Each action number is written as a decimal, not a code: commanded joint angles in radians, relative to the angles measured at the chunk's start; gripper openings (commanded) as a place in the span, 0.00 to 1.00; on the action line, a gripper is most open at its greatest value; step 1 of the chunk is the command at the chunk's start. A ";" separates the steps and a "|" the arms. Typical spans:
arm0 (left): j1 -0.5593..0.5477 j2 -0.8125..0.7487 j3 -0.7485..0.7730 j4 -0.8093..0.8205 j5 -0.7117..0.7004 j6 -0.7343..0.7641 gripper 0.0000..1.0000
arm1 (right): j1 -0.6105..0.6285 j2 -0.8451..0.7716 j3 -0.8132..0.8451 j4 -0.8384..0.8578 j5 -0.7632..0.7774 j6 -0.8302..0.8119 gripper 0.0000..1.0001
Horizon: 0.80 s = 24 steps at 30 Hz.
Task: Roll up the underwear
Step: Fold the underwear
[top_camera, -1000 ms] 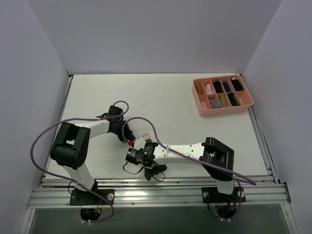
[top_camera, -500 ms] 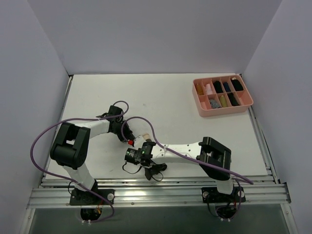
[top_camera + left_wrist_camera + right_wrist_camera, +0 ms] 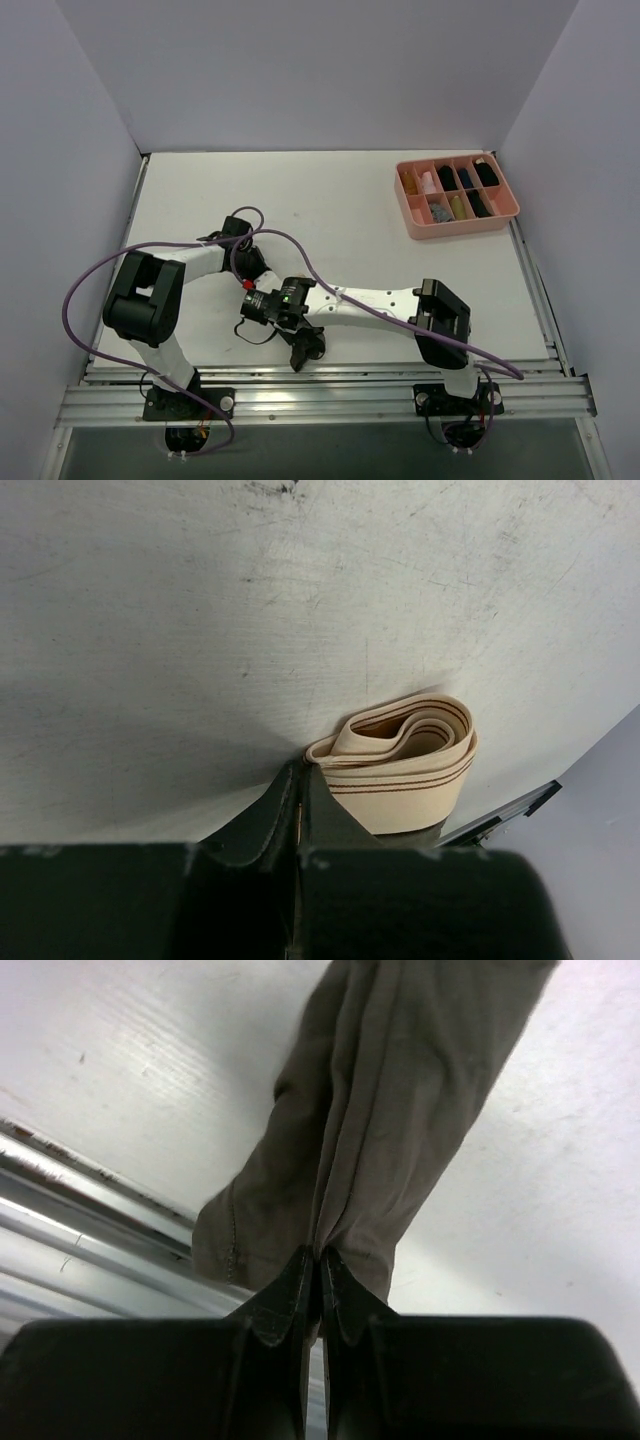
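The underwear is olive-brown cloth [image 3: 400, 1090] with a beige waistband [image 3: 400, 765]. In the left wrist view the waistband lies folded in loops on the white table, and my left gripper [image 3: 302, 770] is shut on its near edge. In the right wrist view my right gripper [image 3: 320, 1255] is shut on a gathered end of the olive cloth, close to the table's front rail [image 3: 60, 1220]. In the top view the left gripper [image 3: 258, 278] and right gripper [image 3: 303, 350] are near each other at the front centre-left. The right wrist hides most of the garment.
A pink compartment tray [image 3: 505, 212] with small rolled bundles stands at the back right. Purple cables [image 3: 100, 270] loop over the left arm and along the right forearm. The metal front rail [image 3: 330, 385] runs just below the right gripper. Walls enclose three sides.
The right wrist has moved left and slightly back, and its fingers with the dark cloth have shifted left. The tan waistband seen earlier in the top view is now covered by the right wrist.
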 commanded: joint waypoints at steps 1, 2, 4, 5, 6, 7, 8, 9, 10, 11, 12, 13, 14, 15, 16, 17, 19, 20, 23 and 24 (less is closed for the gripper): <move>0.011 0.047 -0.017 -0.052 -0.126 0.019 0.02 | -0.002 0.038 -0.007 -0.040 -0.122 -0.014 0.00; 0.011 0.050 -0.018 -0.052 -0.127 0.019 0.02 | -0.003 0.047 -0.012 -0.039 -0.124 -0.008 0.00; 0.011 0.053 -0.020 -0.052 -0.129 0.023 0.02 | -0.006 0.051 -0.015 -0.039 -0.127 0.006 0.00; 0.011 0.056 -0.020 -0.052 -0.130 0.025 0.02 | -0.006 0.053 -0.012 -0.039 -0.126 0.009 0.00; 0.011 0.058 -0.020 -0.053 -0.130 0.025 0.02 | -0.009 0.051 -0.006 -0.037 -0.126 0.011 0.00; 0.011 0.059 -0.020 -0.052 -0.132 0.025 0.02 | -0.014 0.050 0.009 -0.039 -0.119 0.012 0.00; 0.011 0.061 -0.021 -0.052 -0.132 0.026 0.02 | -0.019 0.048 0.017 -0.039 -0.118 0.012 0.00; 0.011 0.062 -0.023 -0.050 -0.132 0.025 0.02 | -0.023 0.047 0.023 -0.037 -0.119 0.012 0.00; 0.011 0.064 -0.023 -0.049 -0.132 0.025 0.02 | -0.038 0.045 0.037 -0.036 -0.119 0.014 0.00; 0.011 0.064 -0.024 -0.047 -0.130 0.025 0.02 | -0.046 0.042 0.042 -0.036 -0.121 0.017 0.00; 0.011 0.064 -0.023 -0.046 -0.132 0.023 0.02 | -0.055 0.041 0.045 -0.033 -0.122 0.017 0.00; 0.011 0.064 -0.024 -0.047 -0.132 0.023 0.02 | -0.074 0.032 0.046 -0.030 -0.125 0.017 0.00; 0.011 0.064 -0.023 -0.047 -0.133 0.025 0.02 | -0.085 0.030 0.048 -0.030 -0.133 0.018 0.00; 0.011 0.064 -0.021 -0.052 -0.135 0.026 0.02 | -0.095 0.027 0.048 -0.031 -0.135 0.018 0.00; 0.011 0.062 -0.021 -0.053 -0.135 0.026 0.02 | -0.104 0.019 0.049 -0.036 -0.135 0.018 0.00; 0.011 0.058 -0.020 -0.053 -0.137 0.028 0.02 | -0.124 0.009 0.048 -0.036 -0.139 0.017 0.00; 0.011 0.055 -0.021 -0.056 -0.140 0.029 0.02 | -0.143 -0.004 0.046 -0.031 -0.156 0.008 0.00; 0.011 0.052 -0.021 -0.056 -0.141 0.029 0.02 | -0.152 -0.016 0.045 -0.028 -0.165 0.003 0.00; 0.011 0.055 -0.017 -0.060 -0.140 0.032 0.02 | -0.180 -0.022 0.037 -0.030 -0.211 -0.026 0.00; 0.011 0.056 -0.017 -0.060 -0.140 0.031 0.02 | -0.186 -0.024 0.037 -0.033 -0.219 -0.031 0.00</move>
